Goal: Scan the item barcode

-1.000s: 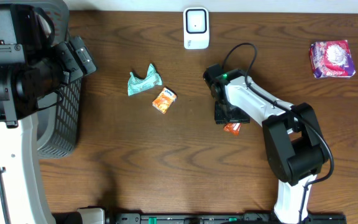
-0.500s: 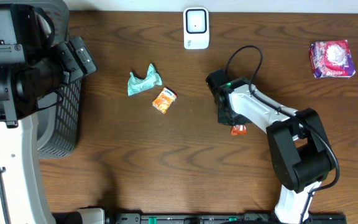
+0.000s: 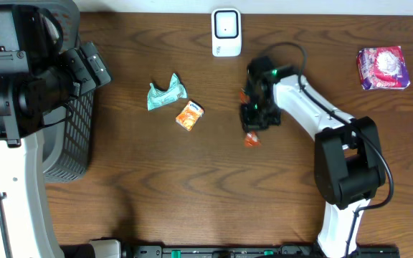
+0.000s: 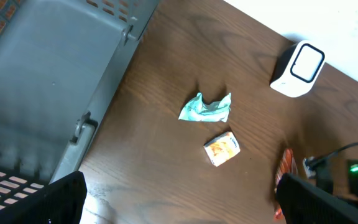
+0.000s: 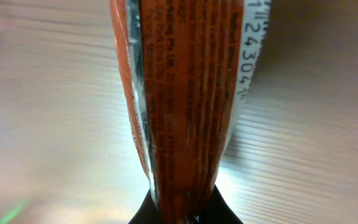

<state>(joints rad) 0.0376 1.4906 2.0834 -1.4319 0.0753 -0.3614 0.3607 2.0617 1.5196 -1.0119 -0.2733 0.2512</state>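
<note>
Right fingers (image 3: pixel 254 120) closed on the orange packet (image 5: pixel 185 112), having shut within the last second. Packet now sits nearer the white scanner (image 3: pixel 226 32), on its robot-facing side. Left fingers (image 3: pixel 90 66) spread wide, unchanged.

Orange packet (image 5: pixel 185 106) cut off above; small print blurred

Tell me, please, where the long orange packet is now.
In the overhead view, the orange packet is pinched in the shut right gripper, to the right of the small orange box and nearer the robot than the white scanner.
</note>
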